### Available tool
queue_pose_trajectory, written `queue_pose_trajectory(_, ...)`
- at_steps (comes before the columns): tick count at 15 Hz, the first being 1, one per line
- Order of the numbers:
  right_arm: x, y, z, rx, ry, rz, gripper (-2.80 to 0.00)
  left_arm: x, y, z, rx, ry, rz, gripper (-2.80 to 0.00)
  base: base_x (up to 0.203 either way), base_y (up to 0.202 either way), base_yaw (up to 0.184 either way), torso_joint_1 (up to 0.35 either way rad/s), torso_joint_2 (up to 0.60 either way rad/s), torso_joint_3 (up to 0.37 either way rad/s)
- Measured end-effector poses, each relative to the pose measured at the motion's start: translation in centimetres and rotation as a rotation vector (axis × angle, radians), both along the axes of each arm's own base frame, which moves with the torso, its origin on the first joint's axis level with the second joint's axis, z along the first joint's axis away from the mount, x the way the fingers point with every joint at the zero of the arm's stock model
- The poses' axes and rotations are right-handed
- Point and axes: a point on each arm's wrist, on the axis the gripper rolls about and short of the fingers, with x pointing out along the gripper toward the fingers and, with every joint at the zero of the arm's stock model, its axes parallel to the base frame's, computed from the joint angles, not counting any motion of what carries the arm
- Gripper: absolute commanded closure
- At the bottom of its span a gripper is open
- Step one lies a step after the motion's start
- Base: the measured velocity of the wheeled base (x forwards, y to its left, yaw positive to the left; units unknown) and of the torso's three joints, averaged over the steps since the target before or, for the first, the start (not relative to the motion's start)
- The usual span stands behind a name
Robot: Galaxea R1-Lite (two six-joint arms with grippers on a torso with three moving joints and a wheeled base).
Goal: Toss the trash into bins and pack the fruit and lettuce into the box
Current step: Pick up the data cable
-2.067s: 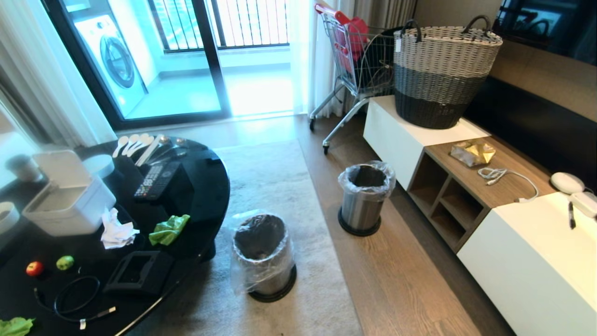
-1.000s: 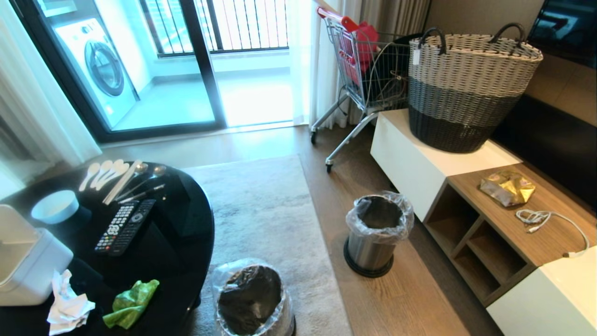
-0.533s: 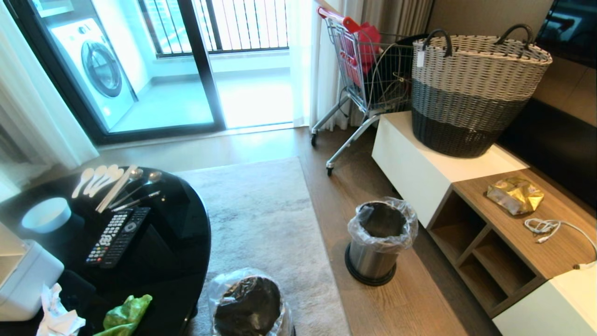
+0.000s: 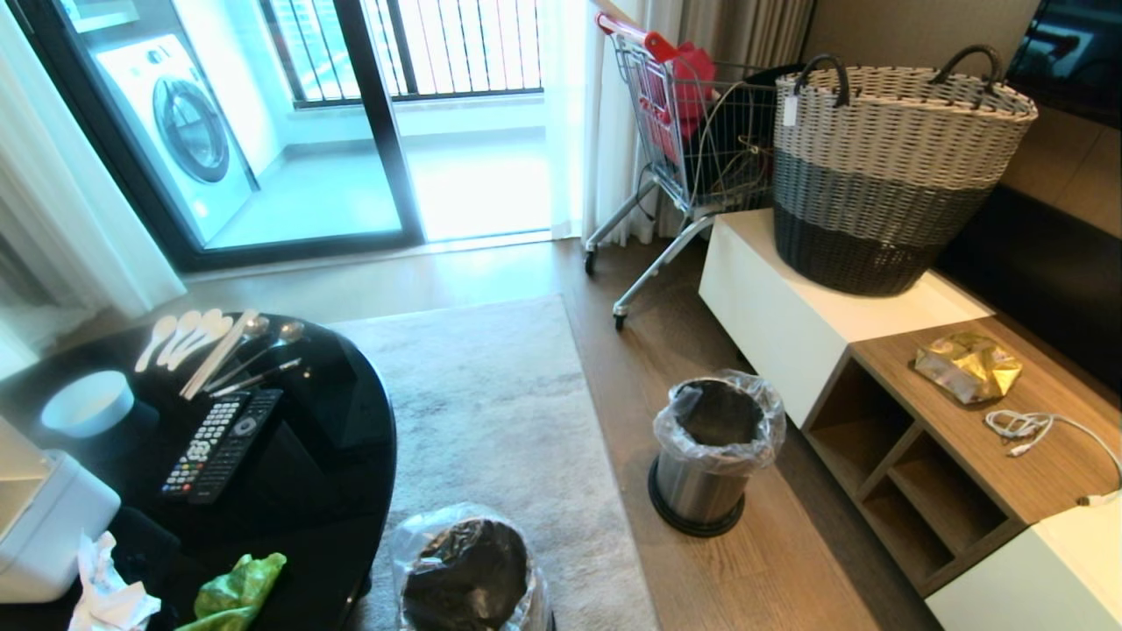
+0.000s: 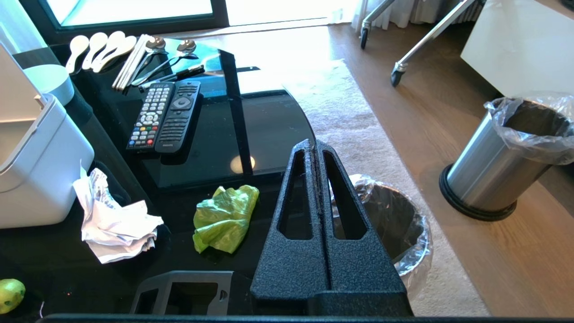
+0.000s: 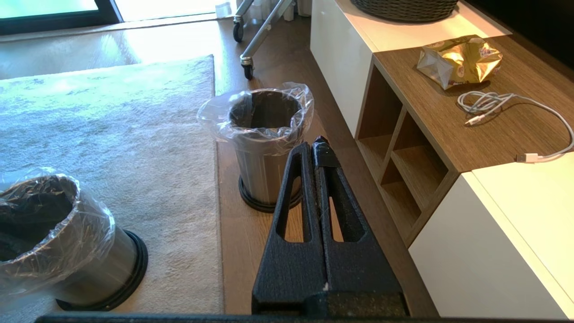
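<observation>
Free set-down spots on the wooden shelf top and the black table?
Wooden shelf top: bare at the front edge, ahead of the gold wrapper and white cable. Black table: bare right of the remotes, up to its rim. Crowded between the white box, tissue and lettuce.

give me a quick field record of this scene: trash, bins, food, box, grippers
tissue: crumpled, on the black table beside the white box, at
gold wrapper: on the wooden shelf top
bins: both lined; one on the rug by the table, one on the wood floor by the shelf unit
lettuce: one leaf on the table
green apple: on the table, in from the edge
box lid: raised
left gripper: shut, holding nothing
right gripper: shut, holding nothing
</observation>
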Motion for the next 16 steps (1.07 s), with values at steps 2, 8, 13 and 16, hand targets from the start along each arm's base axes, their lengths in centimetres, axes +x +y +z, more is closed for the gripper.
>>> queue_pose_trajectory(2, 0.00, 0.00, 0.01, 0.003, -0.001, -0.001, 0.00, 0.00, 0.00, 0.00, 0.000, 0.000, 0.000, 0.00, 0.000, 0.000, 0.000, 0.000, 0.00, 0.000)
queue_pose_trajectory(8, 0.00, 0.00, -0.01, 0.004, 0.001, 0.000, 0.00, 0.00, 0.00, 0.01, 0.000, -0.001, 0.001, 0.00, 0.001, 0.001, -0.010, 0.001, 0.00, 0.000)
queue_pose_trajectory(13, 0.00, 0.00, 0.01, 0.008, -0.001, 0.000, 0.00, 0.00, 0.00, 0.00, 0.000, 0.000, 0.001, 0.00, 0.001, 0.005, -0.154, 0.003, 0.00, 0.002)
queue_pose_trajectory(16, 0.00, 0.00, 0.01, 0.008, -0.001, 0.000, 0.00, 0.00, 0.00, 0.01, 0.000, -0.001, 0.001, 0.00, 0.001, 0.008, -0.163, 0.003, 0.00, 0.002)
